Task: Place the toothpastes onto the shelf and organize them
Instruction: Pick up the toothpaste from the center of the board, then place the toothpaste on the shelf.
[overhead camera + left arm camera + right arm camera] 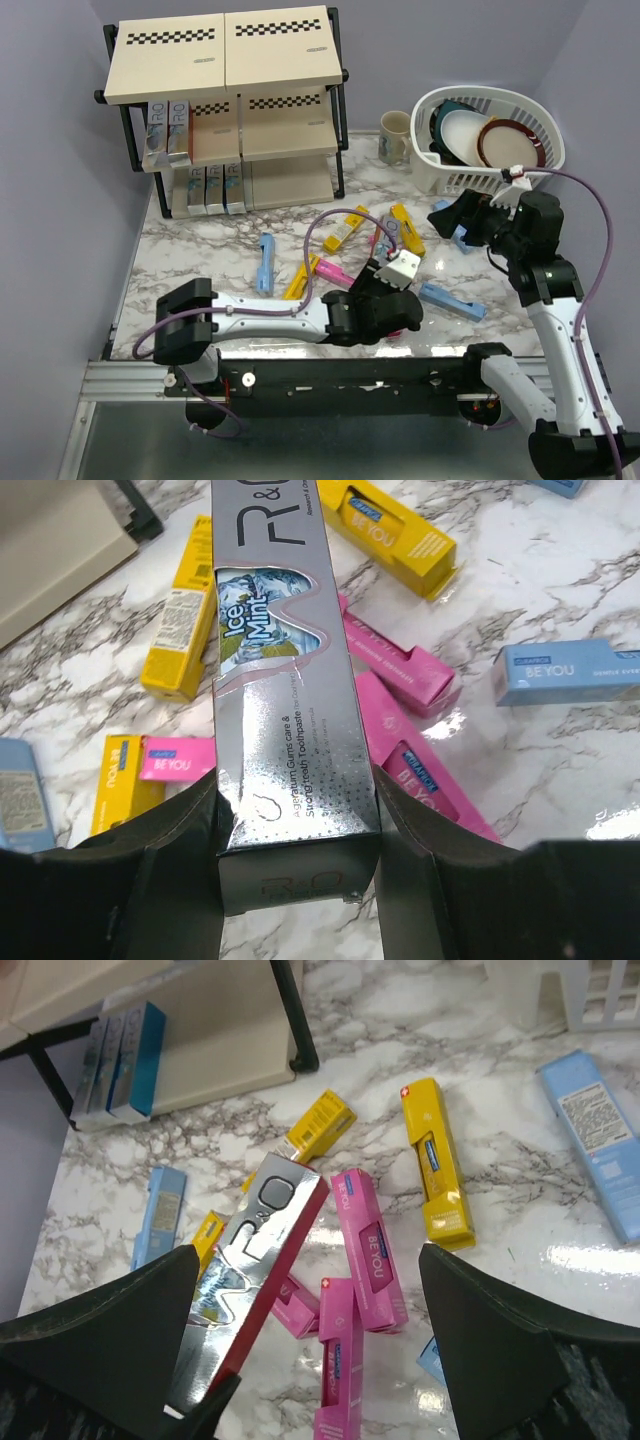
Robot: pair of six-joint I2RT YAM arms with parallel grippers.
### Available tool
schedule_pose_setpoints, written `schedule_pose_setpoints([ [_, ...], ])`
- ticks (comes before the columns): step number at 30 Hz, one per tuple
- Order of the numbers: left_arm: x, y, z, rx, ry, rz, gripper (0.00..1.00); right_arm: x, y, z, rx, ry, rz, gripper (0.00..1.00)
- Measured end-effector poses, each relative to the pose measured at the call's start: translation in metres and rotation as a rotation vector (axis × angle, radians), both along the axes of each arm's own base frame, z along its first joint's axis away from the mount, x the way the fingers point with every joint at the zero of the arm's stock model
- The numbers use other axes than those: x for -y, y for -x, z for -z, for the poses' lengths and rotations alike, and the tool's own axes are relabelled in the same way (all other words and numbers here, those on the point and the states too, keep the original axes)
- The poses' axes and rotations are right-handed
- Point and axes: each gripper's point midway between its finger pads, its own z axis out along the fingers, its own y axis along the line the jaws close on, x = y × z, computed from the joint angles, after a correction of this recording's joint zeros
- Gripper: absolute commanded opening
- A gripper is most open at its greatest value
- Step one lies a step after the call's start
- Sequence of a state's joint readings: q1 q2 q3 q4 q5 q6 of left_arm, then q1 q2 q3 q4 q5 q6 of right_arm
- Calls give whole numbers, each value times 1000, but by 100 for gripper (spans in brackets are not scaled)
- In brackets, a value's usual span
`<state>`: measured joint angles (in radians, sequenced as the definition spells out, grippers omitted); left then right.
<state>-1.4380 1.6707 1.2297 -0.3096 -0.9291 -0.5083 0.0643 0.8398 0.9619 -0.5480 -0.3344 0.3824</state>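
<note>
Toothpastes lie mostly loose on the marble table, in front of the shelf.

Top view: two cartons stand upright at the left end of the shelf's middle tier and three at the left end of the bottom tier, side by side. Judged, packing from one end leaves room for the rest. The top tier carries none. Loose on the table I count three yellow, three light blue and at least one pink. Others are hidden under the arms.

Left wrist view: the left gripper is clamped on a silver carton, raised above the loose pile. It is gripped near one end, so the long body projects ahead, which should suit sliding it onto a tier. Beneath it are about three pink, three yellow and three light blue, some cropped.

Right wrist view: the right gripper stands spread wide above the loose pile, holding nothing. Judged, it is free for the next pick. Visible here are three yellow, three pink, three light blue and the one silver.
</note>
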Motion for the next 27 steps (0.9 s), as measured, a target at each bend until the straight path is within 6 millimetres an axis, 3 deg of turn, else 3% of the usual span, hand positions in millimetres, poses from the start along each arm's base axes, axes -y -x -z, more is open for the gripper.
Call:
schedule_pose_setpoints([
  [3,-24,-1,-11,-21,25,-16,41,5,11,-15,92,9,21,100],
  [6,-51,-11,-33,-36,80,-51,41,8,22,-12,147,14,29,100],
  [8,-73,-19,-54,-36,131,-83,41,9,27,-5,164,19,31,100],
  [11,-108,-32,-88,-28,221,-132,41,12,32,20,151,39,37,100],
  [15,-156,-52,-117,-7,294,-217,42,14,33,34,136,60,41,100],
  [20,-201,-69,-132,11,280,-300,42,15,34,31,165,74,37,100],
  [27,-267,-107,-133,16,208,-419,42,16,36,26,200,80,35,100],
])
